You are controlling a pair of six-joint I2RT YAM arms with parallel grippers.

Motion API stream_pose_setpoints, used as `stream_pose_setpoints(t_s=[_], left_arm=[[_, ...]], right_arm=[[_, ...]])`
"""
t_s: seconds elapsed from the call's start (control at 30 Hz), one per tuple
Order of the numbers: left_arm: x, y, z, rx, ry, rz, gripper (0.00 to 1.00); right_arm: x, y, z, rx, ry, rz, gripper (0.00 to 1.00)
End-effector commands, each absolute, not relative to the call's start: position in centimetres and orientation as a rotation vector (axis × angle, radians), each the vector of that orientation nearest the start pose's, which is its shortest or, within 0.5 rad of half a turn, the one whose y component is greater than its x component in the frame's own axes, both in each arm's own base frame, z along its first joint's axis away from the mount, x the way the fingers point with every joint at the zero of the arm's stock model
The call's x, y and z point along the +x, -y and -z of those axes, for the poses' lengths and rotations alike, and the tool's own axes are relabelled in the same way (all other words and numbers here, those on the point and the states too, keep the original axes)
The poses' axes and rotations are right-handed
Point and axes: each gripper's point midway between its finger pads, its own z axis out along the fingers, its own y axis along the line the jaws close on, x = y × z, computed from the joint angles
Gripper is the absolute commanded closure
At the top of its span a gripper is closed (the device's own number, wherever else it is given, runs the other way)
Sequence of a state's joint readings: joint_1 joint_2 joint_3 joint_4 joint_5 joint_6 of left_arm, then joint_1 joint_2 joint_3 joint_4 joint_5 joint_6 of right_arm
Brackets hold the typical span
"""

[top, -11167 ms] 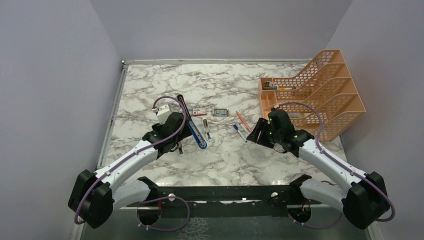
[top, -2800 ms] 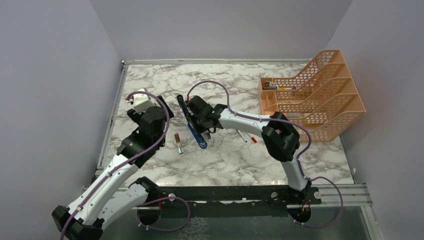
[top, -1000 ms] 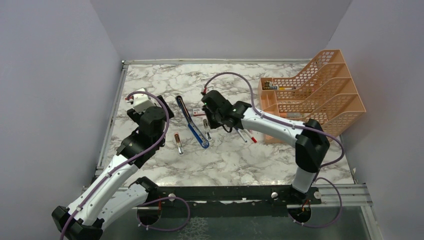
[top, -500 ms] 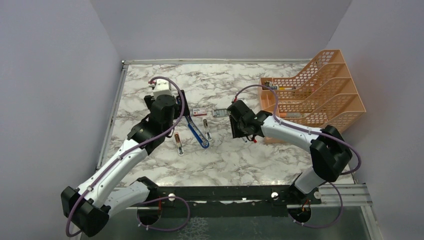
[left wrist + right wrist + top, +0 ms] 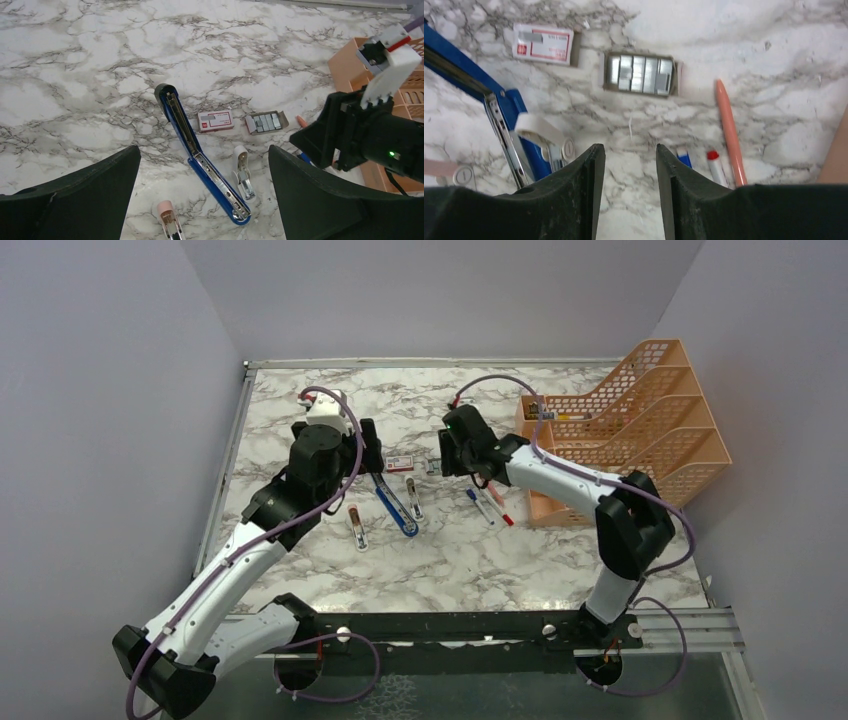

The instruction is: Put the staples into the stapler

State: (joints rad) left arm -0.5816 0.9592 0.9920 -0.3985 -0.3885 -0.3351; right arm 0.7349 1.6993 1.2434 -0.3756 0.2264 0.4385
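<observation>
Stapler lies swung open flat on tabletop, left of centre. In top view its long axis runs 11 to 5 o'clock, silver channel facing up.

Staples: grey strips side by side in their tray, flat on tabletop at 3 o'clock of stapler's far half, apart from it. Red-and-white sleeve lies between tray and stapler, at tray's 9 o'clock, near both and touching neither.

Left arm: left jaws spread wide and empty. In top view they hang over stapler's far end. Left wrist view looks down with stapler, sleeve and tray framed between the two fingers.

Right arm: right jaws partly parted, only bare tabletop showing in the gap. In right wrist view they sit at tray's 6 o'clock. In top view the wrist covers most of tray. Height above tabletop: raised clear of it, how far cannot tell.

White tool is just beside stapler's near half, at its 3 o'clock. Pink tool is at stapler's 8 o'clock, apart from it.

Blue-capped pen and red-capped pen lie close together at tray's 5 o'clock. Orange pen is at tray's 3 o'clock.

Orange rack stands at tabletop's 2 o'clock edge.
</observation>
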Motion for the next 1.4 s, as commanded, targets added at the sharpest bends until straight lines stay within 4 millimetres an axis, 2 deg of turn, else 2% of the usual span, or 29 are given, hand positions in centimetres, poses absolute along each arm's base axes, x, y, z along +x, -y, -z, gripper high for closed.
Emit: stream_pose_setpoints(t_s=[0.0, 0.17, 0.33, 0.43, 0.53, 0.67, 0.83, 1.07, 1.23, 1.37], left_arm=[[29.5, 13.3, -28.2, -0.054, -1.883, 0.299, 0.01], [29.2, 13.3, -27.5, -0.076, -1.882, 0.323, 0.03], [29.1, 12.9, -26.4, -0.090, -1.894, 0.299, 0.03], [29.1, 12.8, -26.6, -0.081, -1.892, 0.292, 0.04], [29.2, 12.3, -26.7, -0.101, -1.883, 0.266, 0.04], [29.2, 12.3, -26.6, -0.093, -1.888, 0.263, 0.04], [29.0, 12.3, -26.5, -0.089, -1.889, 0.271, 0.04], [28.7, 12.3, -26.4, -0.094, -1.888, 0.285, 0.05], [28.4, 12.2, -26.2, -0.095, -1.888, 0.292, 0.05], [28.3, 12.1, -26.3, -0.102, -1.883, 0.295, 0.05]], right_arm=[[38.4, -28.7, -10.5, -0.275, -2.331, -0.194, 0.54], [42.6, -28.0, -8.2, -0.247, -2.338, -0.108, 0.60], [46.3, -27.5, -7.7, -0.263, -2.311, -0.098, 0.62], [47.4, -28.0, -6.4, -0.327, -2.334, -0.092, 0.62], [47.8, -27.7, -4.7, -0.346, -2.384, -0.046, 0.63], [47.2, -28.3, -3.4, -0.427, -2.417, -0.078, 0.66], [45.9, -27.8, -2.7, -0.480, -2.464, -0.075, 0.67], [42.9, -27.3, -2.2, -0.531, -2.552, -0.120, 0.68], [40.8, -27.0, -2.6, -0.552, -2.591, -0.173, 0.70], [38.9, -27.7, -3.5, -0.602, -2.584, -0.290, 0.70]])
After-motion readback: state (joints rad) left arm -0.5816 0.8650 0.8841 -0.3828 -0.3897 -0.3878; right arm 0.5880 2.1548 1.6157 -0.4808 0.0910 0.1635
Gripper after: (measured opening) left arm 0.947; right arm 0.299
